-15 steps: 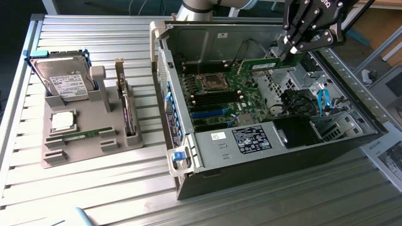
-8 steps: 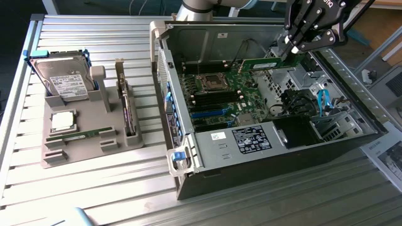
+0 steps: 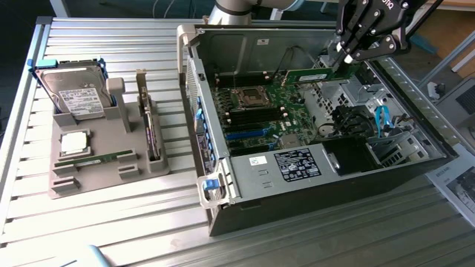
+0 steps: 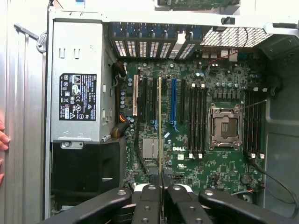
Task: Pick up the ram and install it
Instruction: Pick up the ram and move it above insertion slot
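Observation:
My gripper [image 3: 347, 60] hangs over the far side of the open computer case [image 3: 222, 189] and is shut on the ram [image 3: 312, 74], a long green stick held level above the motherboard [image 3: 260, 114]. In the wrist view the ram [image 4: 160, 121] appears edge-on as a thin strip running out from between the fingers of the gripper [image 4: 161, 189]. It lies over the expansion slots, apart from the black memory slots [image 4: 196, 119] beside the processor socket [image 4: 225, 128]. Whether the ram touches the board I cannot tell.
A grey holder tray [image 3: 63, 186] on the exterior view's left carries a hard drive [image 3: 74, 94], a square processor chip [image 3: 74, 142], another green stick [image 3: 97, 160] and an upright card [image 3: 152, 133]. The power supply [image 4: 77, 98] and blue cables [image 3: 382, 119] sit inside the case. A person's fingers [image 4: 2, 140] show at the wrist view's left edge.

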You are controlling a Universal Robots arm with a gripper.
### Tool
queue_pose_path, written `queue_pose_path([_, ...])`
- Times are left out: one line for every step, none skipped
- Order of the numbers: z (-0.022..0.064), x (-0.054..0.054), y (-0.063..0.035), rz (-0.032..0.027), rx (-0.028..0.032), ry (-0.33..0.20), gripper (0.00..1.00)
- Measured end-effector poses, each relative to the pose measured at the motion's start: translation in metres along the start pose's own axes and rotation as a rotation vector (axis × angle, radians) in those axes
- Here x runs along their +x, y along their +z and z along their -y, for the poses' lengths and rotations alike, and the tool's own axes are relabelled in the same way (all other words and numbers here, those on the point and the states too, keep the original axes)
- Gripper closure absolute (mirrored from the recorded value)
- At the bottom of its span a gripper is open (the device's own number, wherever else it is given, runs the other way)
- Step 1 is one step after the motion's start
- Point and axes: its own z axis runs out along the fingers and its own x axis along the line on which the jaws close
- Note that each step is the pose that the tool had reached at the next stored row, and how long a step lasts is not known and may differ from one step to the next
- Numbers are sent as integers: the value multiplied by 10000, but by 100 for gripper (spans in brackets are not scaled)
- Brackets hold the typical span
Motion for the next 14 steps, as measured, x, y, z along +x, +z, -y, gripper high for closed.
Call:
queue_pose_path([1,-4,0,-3,-1,-2,88])
queue_pose_path([1,-9,2,-3,0,-1,88])
queue_pose_path([1,-18,4,-4,-1,0,88])
queue_pose_path([1,-25,6,-4,-1,0,88])
queue_pose_path([1,-32,7,-4,-1,0,88])
queue_pose_path([1,-39,9,-4,-1,0,88])
queue_pose_path([1,-46,11,-3,-1,0,88])
queue_pose_path([1,-61,15,-3,0,1,88])
queue_pose_path([2,-75,17,-4,-1,1,88])
queue_pose_path([3,-92,21,-3,-1,1,88])
queue_pose_path([4,-118,26,-3,0,1,88])
queue_pose_path([5,-148,31,-4,-1,0,88])
queue_pose_path([6,-181,37,-4,-1,0,88])
queue_pose_path([7,-219,45,-3,-1,0,88])
